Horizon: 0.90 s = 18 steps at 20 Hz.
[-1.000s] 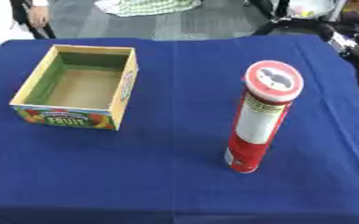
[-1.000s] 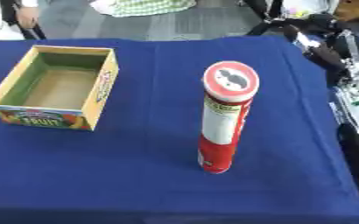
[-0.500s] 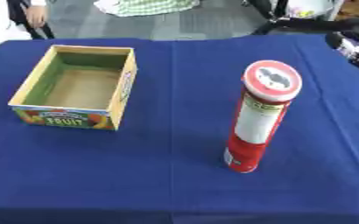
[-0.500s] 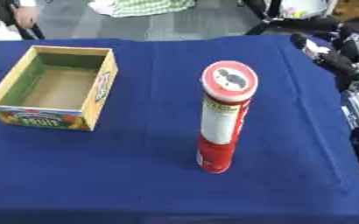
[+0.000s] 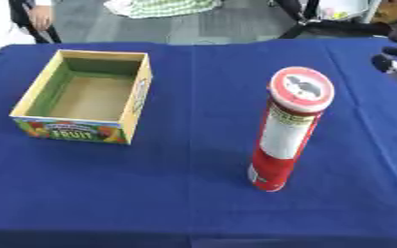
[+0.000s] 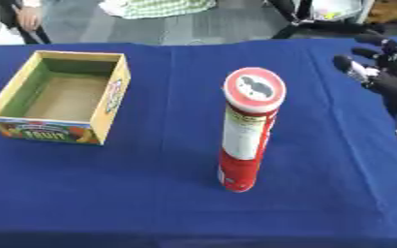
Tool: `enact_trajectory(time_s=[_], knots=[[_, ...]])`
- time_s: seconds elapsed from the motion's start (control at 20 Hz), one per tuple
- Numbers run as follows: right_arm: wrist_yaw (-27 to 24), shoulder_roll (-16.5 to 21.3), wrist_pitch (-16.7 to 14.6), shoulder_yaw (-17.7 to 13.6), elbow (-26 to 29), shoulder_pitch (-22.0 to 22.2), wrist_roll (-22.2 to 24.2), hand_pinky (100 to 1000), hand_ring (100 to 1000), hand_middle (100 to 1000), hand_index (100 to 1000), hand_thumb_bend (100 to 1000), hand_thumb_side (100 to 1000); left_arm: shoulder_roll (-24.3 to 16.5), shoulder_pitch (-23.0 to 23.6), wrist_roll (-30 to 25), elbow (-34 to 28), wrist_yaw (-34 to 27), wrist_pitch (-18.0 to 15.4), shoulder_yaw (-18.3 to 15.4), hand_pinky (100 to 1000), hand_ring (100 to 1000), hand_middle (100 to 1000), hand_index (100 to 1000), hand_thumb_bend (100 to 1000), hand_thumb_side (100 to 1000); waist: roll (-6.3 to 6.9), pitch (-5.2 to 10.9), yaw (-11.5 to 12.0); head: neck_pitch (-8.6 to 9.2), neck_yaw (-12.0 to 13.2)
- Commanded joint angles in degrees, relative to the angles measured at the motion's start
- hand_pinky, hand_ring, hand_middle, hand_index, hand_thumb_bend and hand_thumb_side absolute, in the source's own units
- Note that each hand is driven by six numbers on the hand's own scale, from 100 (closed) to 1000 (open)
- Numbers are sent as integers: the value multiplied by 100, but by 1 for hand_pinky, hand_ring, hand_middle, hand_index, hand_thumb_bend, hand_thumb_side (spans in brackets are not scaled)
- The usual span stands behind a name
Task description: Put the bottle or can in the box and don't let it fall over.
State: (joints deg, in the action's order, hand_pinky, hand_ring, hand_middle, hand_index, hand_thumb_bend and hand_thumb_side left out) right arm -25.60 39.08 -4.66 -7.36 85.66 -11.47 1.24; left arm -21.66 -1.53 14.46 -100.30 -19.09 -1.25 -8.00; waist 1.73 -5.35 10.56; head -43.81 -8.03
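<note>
Crisp can (image 6: 246, 131) stands upright on the blue bench (image 5: 185, 193), well apart from our empty fruit box (image 5: 85, 102); right hand (image 6: 378, 72) hovers nearby, fingers (image 6: 347, 65) open, nothing grasped yet.

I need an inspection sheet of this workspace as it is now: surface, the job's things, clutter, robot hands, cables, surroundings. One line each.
Surface: table under a dark blue cloth, flat.
Job's things: tall red and white cylindrical can with a red-rimmed lid, standing upright on the cloth; open cardboard fruit box with a green inner wall, empty, to the can's left and apart from it.
Clutter: nothing seen.
Robot hands: right robot hand at the right edge, fingers straight, clear of the can; left robot hand not in view.
Cables: nothing seen.
Surroundings: grey floor beyond the far edge; a green checked fabric lies there.
</note>
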Motion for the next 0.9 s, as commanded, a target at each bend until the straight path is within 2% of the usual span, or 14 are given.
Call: enact_trajectory(time_s=[0.05, 0.45, 0.8, 0.9], knots=[[-111, 253, -44, -24, 153, 42, 105, 805, 899, 1000, 777, 704, 284, -176, -28, 18, -77, 16, -9, -68, 707, 1000, 911, 842, 500, 882, -6, 59, -9, -31, 30], [-142, 176, -135, 1, 334, 349, 314, 810, 913, 1000, 792, 716, 275, -173, -28, 26, -80, 15, -14, -74, 707, 1000, 912, 842, 499, 882, 4, 57, -10, -31, 41], [-61, 176, -193, 20, 352, 402, 649, 816, 928, 1000, 805, 728, 266, -174, -27, 21, -77, 16, -12, -70, 708, 1000, 912, 842, 499, 882, 7, 52, -14, -31, 35], [-38, 232, -219, 125, 410, 421, 765, 827, 960, 1000, 825, 761, 252, -182, -35, 14, -79, 16, -11, -63, 707, 1000, 912, 842, 499, 882, 7, 42, -13, -31, 25]])
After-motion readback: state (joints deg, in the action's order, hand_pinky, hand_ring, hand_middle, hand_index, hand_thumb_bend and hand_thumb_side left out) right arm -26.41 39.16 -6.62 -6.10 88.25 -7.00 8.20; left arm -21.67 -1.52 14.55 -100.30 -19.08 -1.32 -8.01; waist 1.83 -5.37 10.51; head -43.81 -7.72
